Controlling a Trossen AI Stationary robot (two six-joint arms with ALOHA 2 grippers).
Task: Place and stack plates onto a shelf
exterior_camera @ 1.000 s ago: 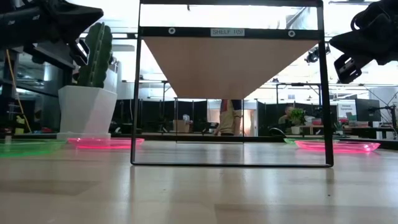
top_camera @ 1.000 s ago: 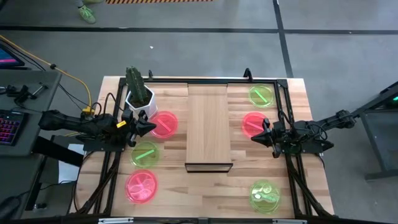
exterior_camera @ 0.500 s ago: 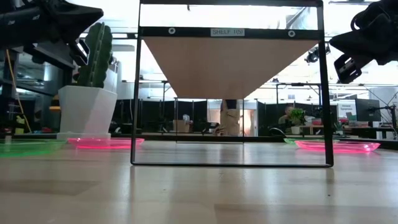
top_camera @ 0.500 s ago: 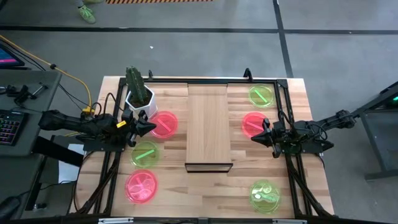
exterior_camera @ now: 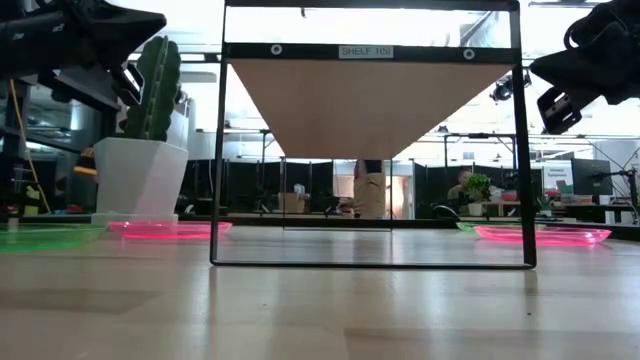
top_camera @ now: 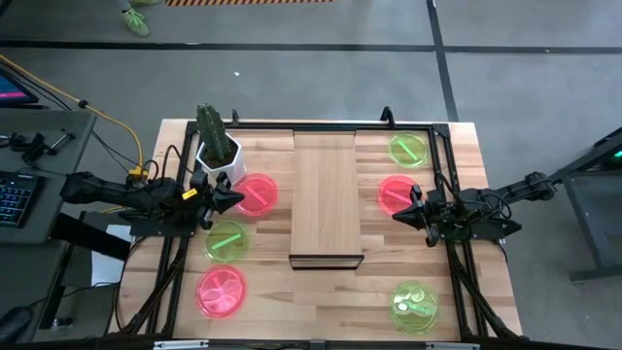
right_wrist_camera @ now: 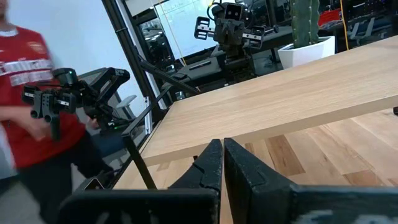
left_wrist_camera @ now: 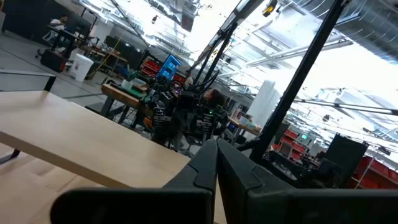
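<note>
Nothing on the table has moved since the earlier frames. Six thin plastic plates (top_camera: 255,193) lie flat around the empty shelf (top_camera: 327,194) at frame centre. Left gripper (top_camera: 231,201) and right gripper (top_camera: 398,213) hover with fingers together; the plates look light, slippery and flexible, best pinched at the rim.

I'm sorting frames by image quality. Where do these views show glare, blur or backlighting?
Low view: the bright room behind backlights the shelf, leaving its underside shaded. Left wrist view: the ceiling lights wash out to white, and the near fingers look soft. Right wrist view: the person in red is motion-blurred. High view: evenly lit, with no strong glare on the plates.
</note>
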